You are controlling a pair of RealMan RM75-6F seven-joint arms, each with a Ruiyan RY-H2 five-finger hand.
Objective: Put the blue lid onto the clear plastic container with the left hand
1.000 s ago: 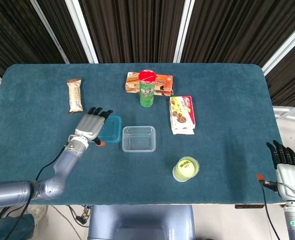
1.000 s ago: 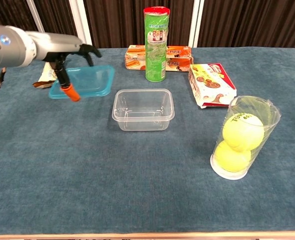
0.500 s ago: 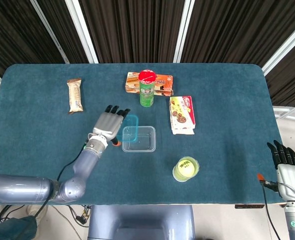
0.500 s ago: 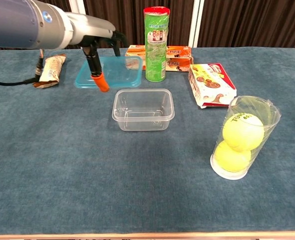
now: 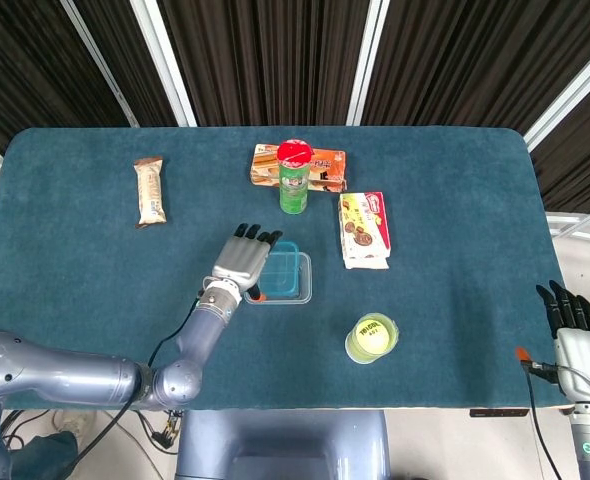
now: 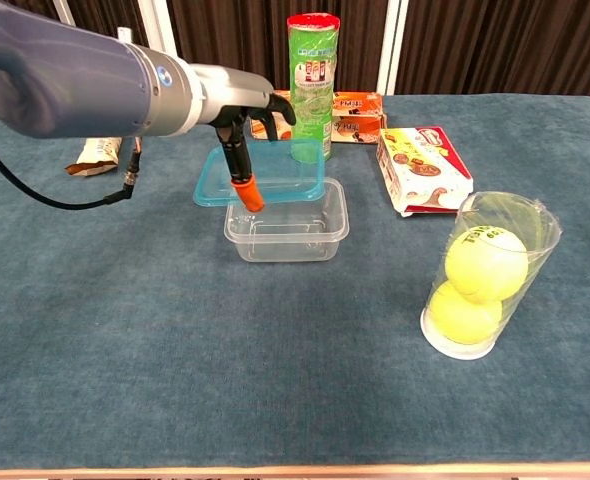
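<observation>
My left hand (image 5: 241,263) (image 6: 237,122) holds the blue lid (image 6: 275,172) (image 5: 286,272) by its left edge, thumb against its front edge. The lid hovers just above the clear plastic container (image 6: 287,228) (image 5: 300,292), covering most of it but shifted a little to the left and back. The container stands empty at the table's middle. My right hand (image 5: 573,328) hangs off the table's right front corner in the head view, fingers straight and apart, holding nothing.
A green chip can (image 6: 311,88) stands right behind the container, with a cracker box (image 6: 353,110) lying behind it. A red-white biscuit box (image 6: 422,168) lies to the right, a cup of tennis balls (image 6: 481,277) front right, a snack bar (image 5: 150,190) far left.
My left hand has carried the blue lid rightward from the table's left side to just over the container. The right hand has stayed put.
</observation>
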